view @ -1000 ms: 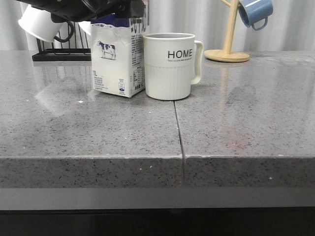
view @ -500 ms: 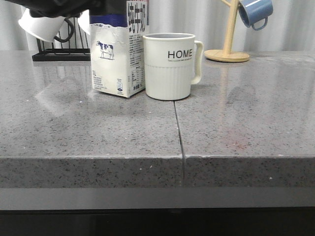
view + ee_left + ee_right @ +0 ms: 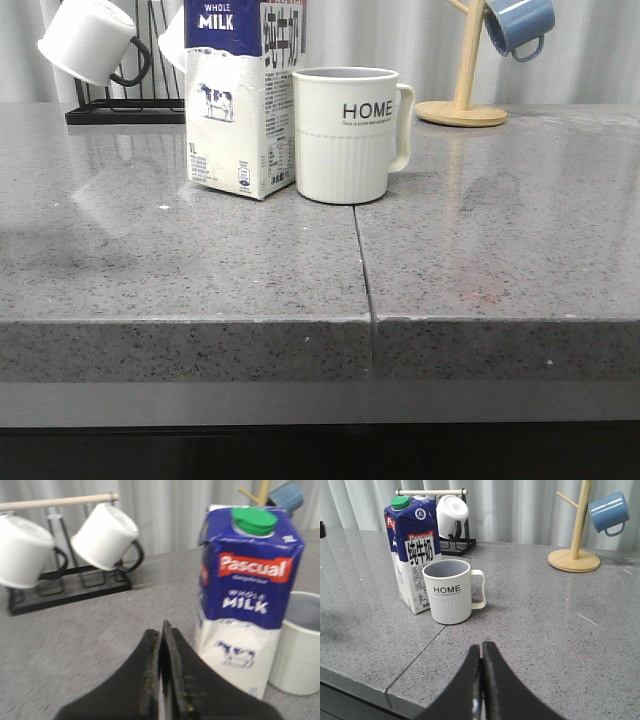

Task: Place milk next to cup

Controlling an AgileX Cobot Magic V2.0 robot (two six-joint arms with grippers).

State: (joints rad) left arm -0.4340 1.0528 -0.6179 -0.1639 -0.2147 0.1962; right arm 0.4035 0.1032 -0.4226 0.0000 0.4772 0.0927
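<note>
Now milk [image 3: 240,100] upright on grey bench [image 3: 200,270], just beside cup [image 3: 345,135], on cup's left in front view, handle facing away from carton. Left hand [image 3: 162,645] pressed together, empty, apart from milk. Right hand [image 3: 481,667] pressed together, empty, well short of cup.

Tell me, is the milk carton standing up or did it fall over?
Standing up. The milk carton rests on its base on the counter, green cap on top.
</note>
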